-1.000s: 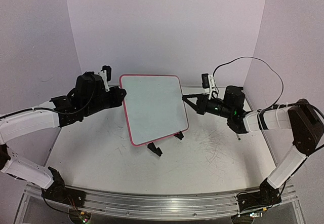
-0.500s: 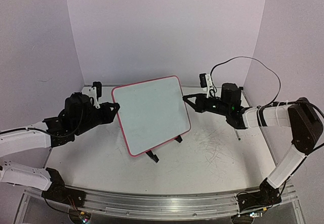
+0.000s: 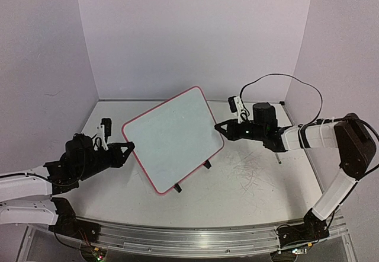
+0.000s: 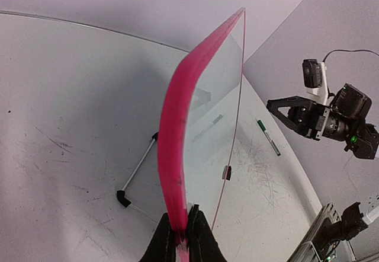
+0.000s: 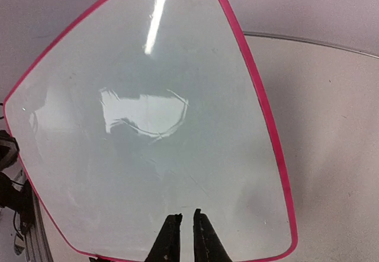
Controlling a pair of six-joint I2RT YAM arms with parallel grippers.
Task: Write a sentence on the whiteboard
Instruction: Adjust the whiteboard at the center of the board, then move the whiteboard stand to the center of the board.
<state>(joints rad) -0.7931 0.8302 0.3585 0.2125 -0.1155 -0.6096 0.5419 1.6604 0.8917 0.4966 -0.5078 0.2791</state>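
The scratched table (image 3: pixel 118 194) fills the lower half of the overhead view, and the whiteboard (image 3: pixel 172 137) stands on it at the centre of the frame, rotated so one corner points up and leaning back on its feet. Its face is blank, with no green line on it, so I judge the sentence is not yet begun. My left gripper (image 4: pixel 180 220), at the bottom middle of its wrist view, is pinched tight on the pink frame of the board's left edge, which I take as bracing the board against the push of writing. My right gripper (image 5: pixel 185 216) sits at the bottom of its own view facing the white surface near the board's right edge, its jaws drawn almost together with only a sliver between and nothing in them. The wire stand (image 4: pixel 137 170) props the board from behind. The marker (image 4: pixel 268 137) lies on the table right of the board, and I'd need it in hand to write.
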